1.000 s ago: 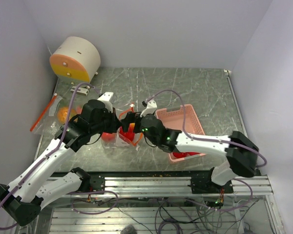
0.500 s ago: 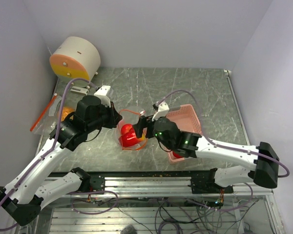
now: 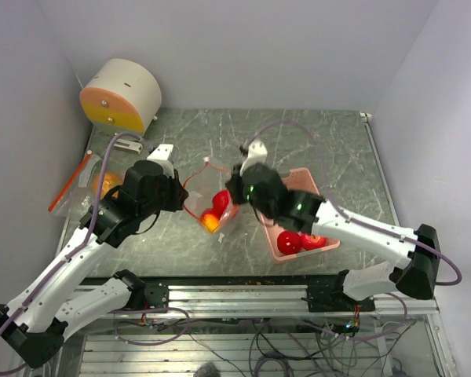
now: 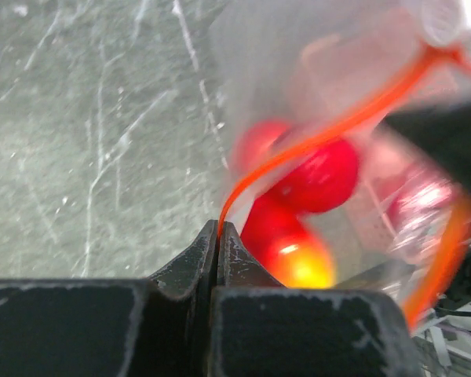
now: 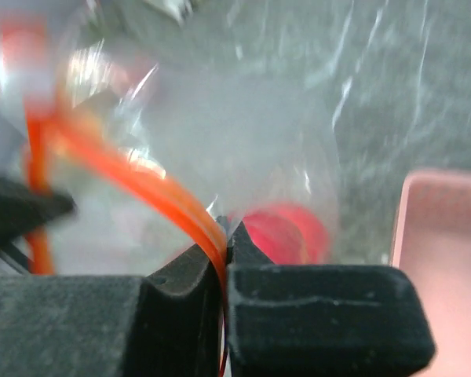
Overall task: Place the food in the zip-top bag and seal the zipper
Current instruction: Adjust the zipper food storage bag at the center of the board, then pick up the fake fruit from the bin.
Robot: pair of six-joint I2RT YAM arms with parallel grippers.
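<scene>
The clear zip-top bag [image 3: 206, 188] with an orange zipper hangs between my two grippers over the table's middle. Inside it lie pieces of food: a red one [image 3: 221, 199] and a yellow-red one [image 3: 210, 221], which also show through the plastic as red food [image 4: 323, 174] and yellow-red food [image 4: 297, 253]. My left gripper [image 3: 184, 196] is shut on the bag's left zipper edge [image 4: 243, 188]. On the right, my right gripper [image 3: 234, 191] is shut on the zipper strip [image 5: 173, 200], with red food [image 5: 286, 233] behind it. Two red apples [image 3: 290, 242] remain in the pink basket [image 3: 308, 179].
A second plastic bag with an orange fruit [image 3: 102, 184] lies at the table's left edge. A round cream and orange device [image 3: 119, 94] stands at the back left. The pink basket [image 5: 447, 236] sits just right of the bag.
My right gripper drew out of the bag's mouth, shifted back and closed on the right zipper edge. The bag stayed near the centre. The left grip stayed the same.
</scene>
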